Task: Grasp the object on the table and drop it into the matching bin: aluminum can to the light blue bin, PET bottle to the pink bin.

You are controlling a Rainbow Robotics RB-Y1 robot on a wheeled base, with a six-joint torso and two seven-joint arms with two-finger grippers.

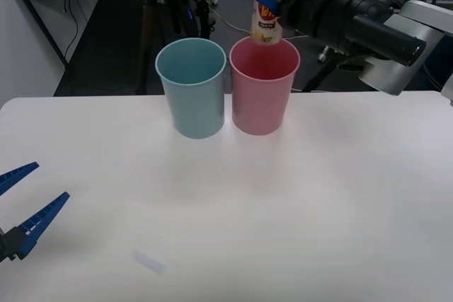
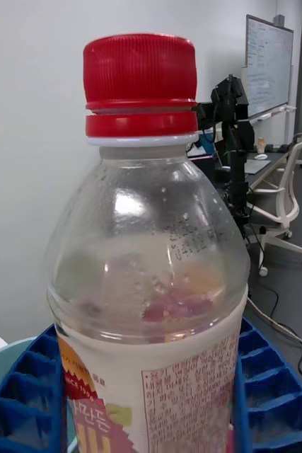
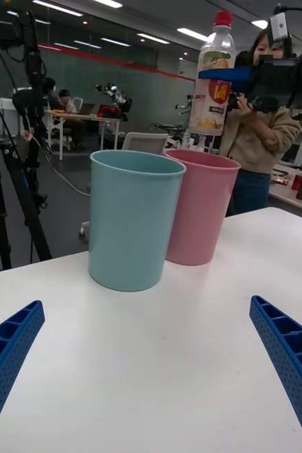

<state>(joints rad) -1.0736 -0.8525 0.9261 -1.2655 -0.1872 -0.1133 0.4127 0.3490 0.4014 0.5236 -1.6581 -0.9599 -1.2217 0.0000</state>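
The PET bottle (image 1: pixel 268 6), clear with a red cap and a yellow-orange label, hangs upright just above the pink bin (image 1: pixel 262 97). My right gripper (image 1: pixel 267 1) is opening around the label. The right wrist view shows the bottle (image 2: pixel 151 283) close up between the blue fingers (image 2: pixel 16 396). From the left wrist view, the bottle (image 3: pixel 213 78) sits over the pink bin (image 3: pixel 196 212), held by the right gripper (image 3: pixel 225 73). The light blue bin (image 1: pixel 192 87) stands touching the pink bin's left side. Well above the table's left edge, my left gripper (image 1: pixel 21 206) is open and holds nothing.
Both bins stand near the far edge of the white table (image 1: pixel 318 203). A small faint mark (image 1: pixel 148 262) lies on the near tabletop. Behind the table are tripods (image 1: pixel 159 5), cables and a desk. A person (image 3: pixel 260 134) stands beyond the far edge.
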